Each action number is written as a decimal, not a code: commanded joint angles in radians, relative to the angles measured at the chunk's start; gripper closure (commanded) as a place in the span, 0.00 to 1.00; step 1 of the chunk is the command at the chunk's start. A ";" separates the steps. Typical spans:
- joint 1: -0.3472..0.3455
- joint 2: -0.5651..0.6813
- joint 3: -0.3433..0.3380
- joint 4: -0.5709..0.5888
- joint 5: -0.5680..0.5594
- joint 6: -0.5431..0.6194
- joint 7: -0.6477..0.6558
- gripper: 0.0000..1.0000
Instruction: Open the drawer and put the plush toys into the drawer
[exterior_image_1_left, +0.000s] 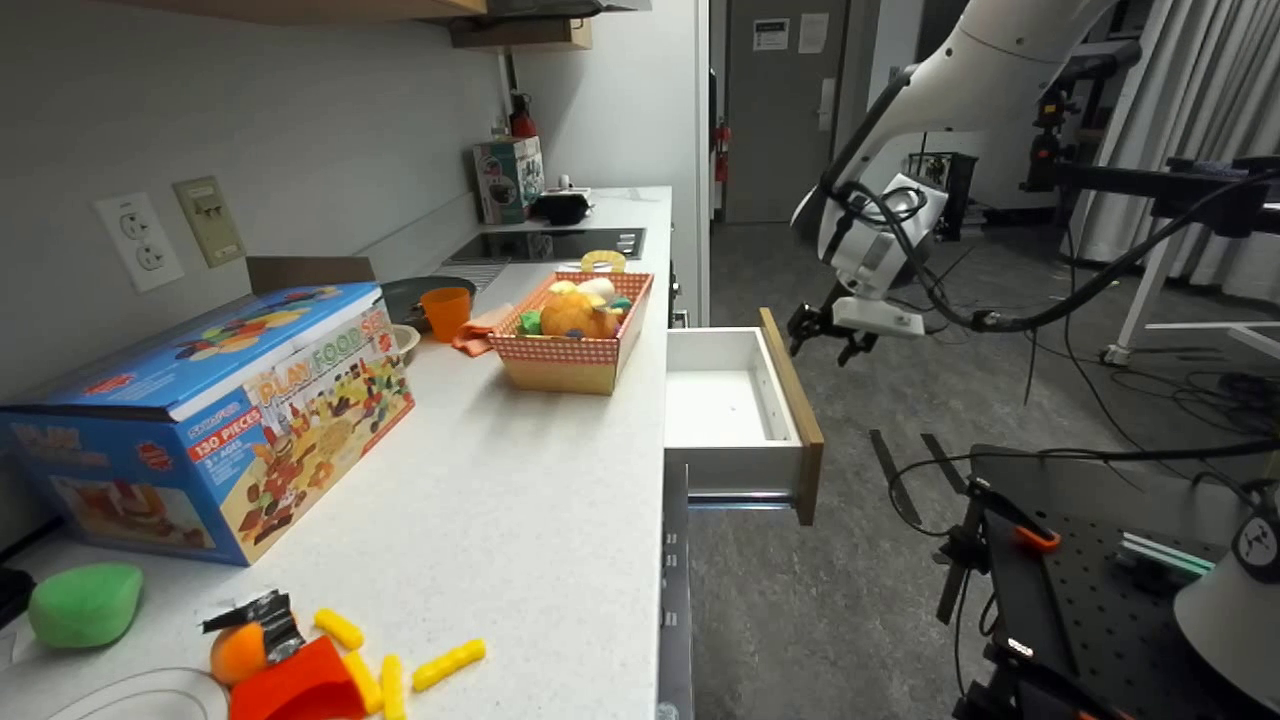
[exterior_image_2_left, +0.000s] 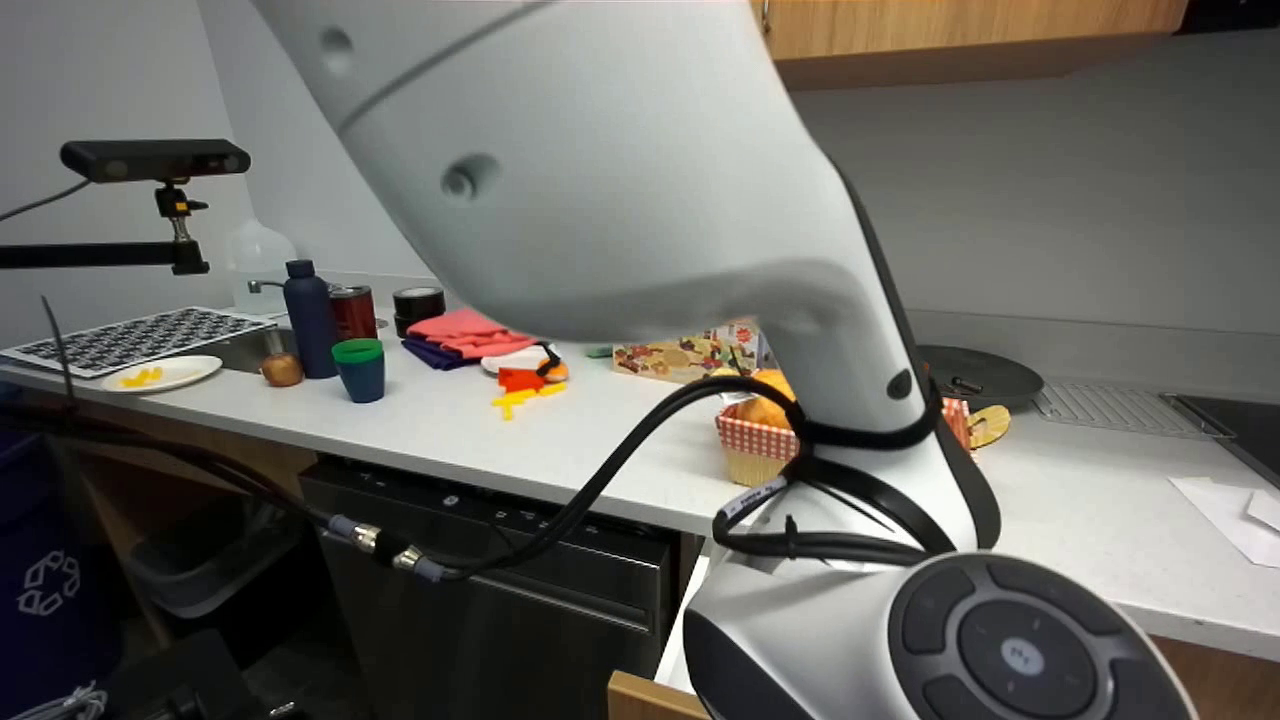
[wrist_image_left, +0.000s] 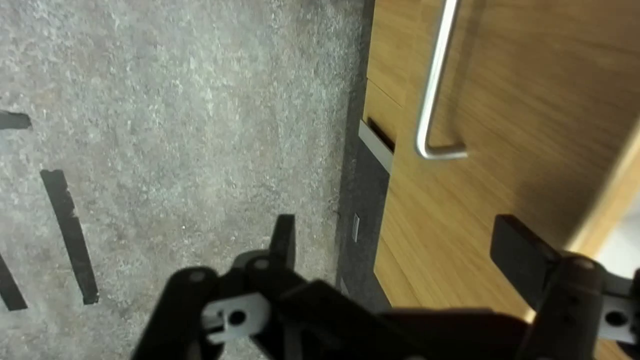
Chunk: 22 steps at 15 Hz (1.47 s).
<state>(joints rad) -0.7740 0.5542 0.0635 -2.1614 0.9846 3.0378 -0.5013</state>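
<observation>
The drawer (exterior_image_1_left: 738, 400) is pulled out, with a bare white floor inside and a wooden front. Part of it shows in an exterior view (exterior_image_2_left: 650, 695) behind the arm. In the wrist view its wooden front (wrist_image_left: 450, 235) carries a silver bar handle (wrist_image_left: 434, 90). My gripper (exterior_image_1_left: 821, 355) is open and empty, just outside the drawer front and apart from the handle. Its fingers also show in the wrist view (wrist_image_left: 395, 225). Plush toys, such as an orange one (exterior_image_1_left: 570, 315), sit in a checked basket (exterior_image_1_left: 555, 376) on the counter. A green plush lump (exterior_image_1_left: 86, 605) lies at the counter's near end.
A big play food box (exterior_image_1_left: 300, 430) stands against the wall. An orange cup (exterior_image_1_left: 446, 312) is behind the basket. A red and yellow plastic toy (exterior_image_1_left: 300, 685) lies at the near end. The counter edge borders the drawer. Black cables hang from the arm.
</observation>
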 joint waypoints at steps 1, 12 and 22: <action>0.039 -0.166 -0.028 -0.104 -0.044 -0.001 0.001 0.00; 0.149 -0.125 -0.092 0.012 -0.336 -0.246 0.205 0.00; 0.280 -0.015 -0.265 0.104 -0.595 -0.393 0.486 0.00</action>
<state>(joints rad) -0.5489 0.5145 -0.1371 -2.0915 0.4690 2.6930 -0.1082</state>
